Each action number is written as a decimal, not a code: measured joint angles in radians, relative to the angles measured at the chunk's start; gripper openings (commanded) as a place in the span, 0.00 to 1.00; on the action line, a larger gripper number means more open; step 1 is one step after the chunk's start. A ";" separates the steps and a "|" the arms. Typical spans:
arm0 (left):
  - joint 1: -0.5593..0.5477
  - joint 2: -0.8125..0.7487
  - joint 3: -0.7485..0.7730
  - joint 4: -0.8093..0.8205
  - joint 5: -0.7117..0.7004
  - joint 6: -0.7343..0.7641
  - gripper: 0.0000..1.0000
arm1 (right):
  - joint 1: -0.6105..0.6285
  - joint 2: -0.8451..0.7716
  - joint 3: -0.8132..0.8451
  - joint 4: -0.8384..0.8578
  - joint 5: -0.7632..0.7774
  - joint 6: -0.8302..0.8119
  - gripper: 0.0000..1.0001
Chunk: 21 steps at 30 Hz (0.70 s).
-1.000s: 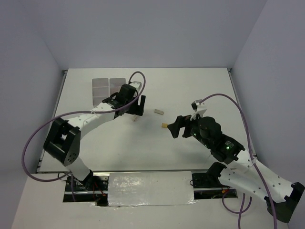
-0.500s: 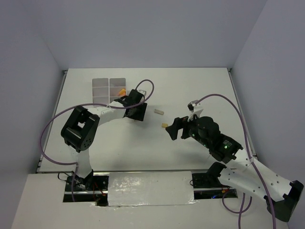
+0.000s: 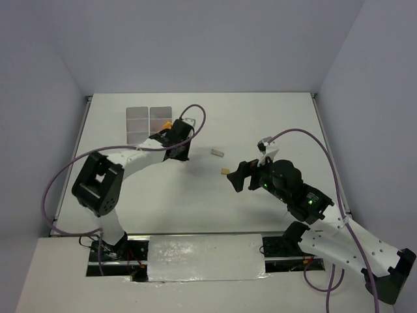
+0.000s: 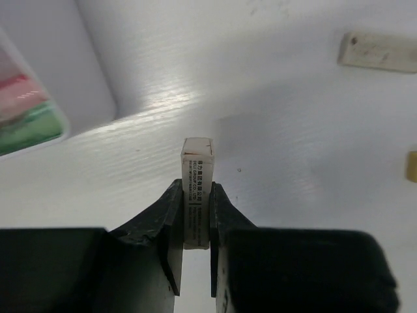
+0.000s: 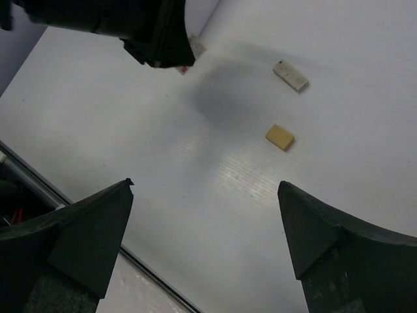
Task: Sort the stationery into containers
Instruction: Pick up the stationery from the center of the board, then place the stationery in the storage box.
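1. The left claw (image 4: pixel 195 195) is squeezed shut on a small white block (image 4: pixel 197 160) with tiny print on its side. The block stands up between the 2 jaws, and its top pokes out past the tips.
2. Under it is the white table (image 4: pixel 293 163). I cannot tell if the block is off the table yet.
3. The white box (image 3: pixel 140 120) is near, up and to the left. It has pink and green things (image 4: pixel 23 107) in 1 hole and an orange marker (image 3: pixel 167 124) in another.
4. The right claw (image 5: pixel 205 189) is wide apart and holds nothing. It hangs near a yellow block (image 5: pixel 280 137). A pale block (image 5: pixel 291 75) lies a bit farther off.
5. What could go wrong: the jaws pinch only the lower part of the block, so it could tip or slip out on the way. If the claw lets go too soon, the block may hit the box rim and bounce out. It may also drop in the wrong hole.
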<state>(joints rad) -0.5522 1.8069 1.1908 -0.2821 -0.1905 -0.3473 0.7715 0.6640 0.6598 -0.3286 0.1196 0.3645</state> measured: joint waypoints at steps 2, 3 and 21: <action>0.001 -0.072 0.000 -0.026 -0.023 -0.005 0.00 | 0.000 0.000 0.000 0.000 0.000 -0.003 1.00; 0.002 -0.116 0.004 -0.037 -0.042 -0.015 0.00 | 0.000 0.000 0.000 0.000 0.000 -0.005 1.00; 0.351 -0.204 0.280 -0.319 -0.327 -0.841 0.00 | 0.000 0.019 0.000 0.004 -0.008 -0.015 1.00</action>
<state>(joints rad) -0.2012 1.6028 1.4704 -0.6010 -0.5171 -1.1885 0.7715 0.6834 0.6598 -0.3248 0.1112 0.3496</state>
